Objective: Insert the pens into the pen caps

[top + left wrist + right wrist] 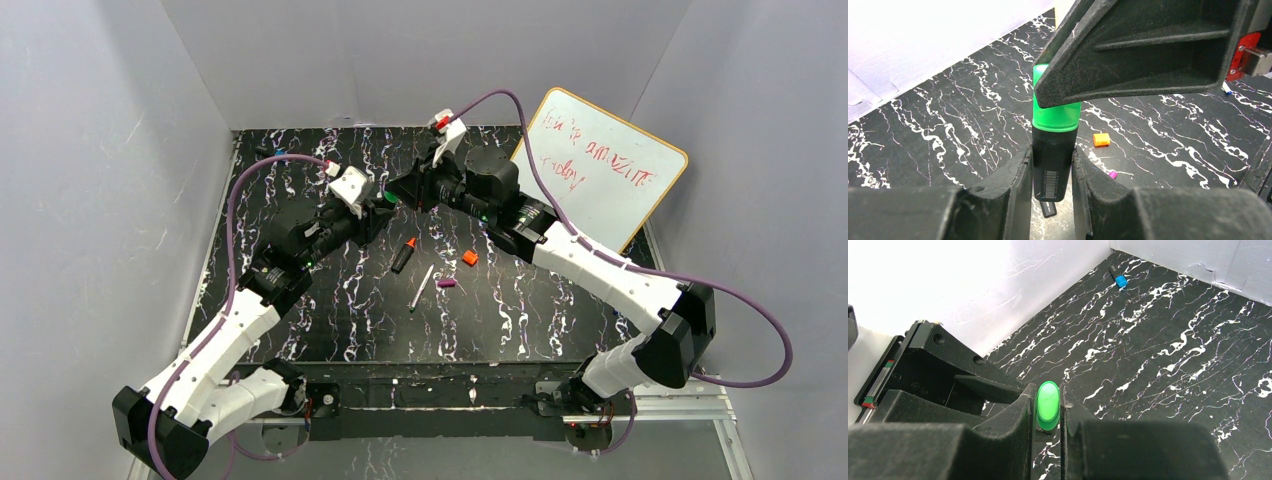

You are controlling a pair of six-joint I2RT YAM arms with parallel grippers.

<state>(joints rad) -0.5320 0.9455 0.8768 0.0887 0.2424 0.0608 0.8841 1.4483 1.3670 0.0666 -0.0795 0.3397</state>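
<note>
Your left fingers (1008, 195) are closed on the body of a black marker (1052, 160), holding it upright above the table (948, 125), between the two arms. Your right fingers (1013, 425) are clamped on the green cap (1048, 402), which sits over the marker's top end. In the left wrist view the cap looks seated against the body, though you cannot tell whether it is pushed fully home. Judge the first of three pairs as done or very nearly so.

Two pairs are left. The orange-tipped marker (404, 255) lies uncapped mid-table, with the orange cap (470, 258) near it to the right. The white pen (422, 287) lies just in front of it, with the purple cap (446, 284) just beside it. Neither arm is touching any of these four.
</note>
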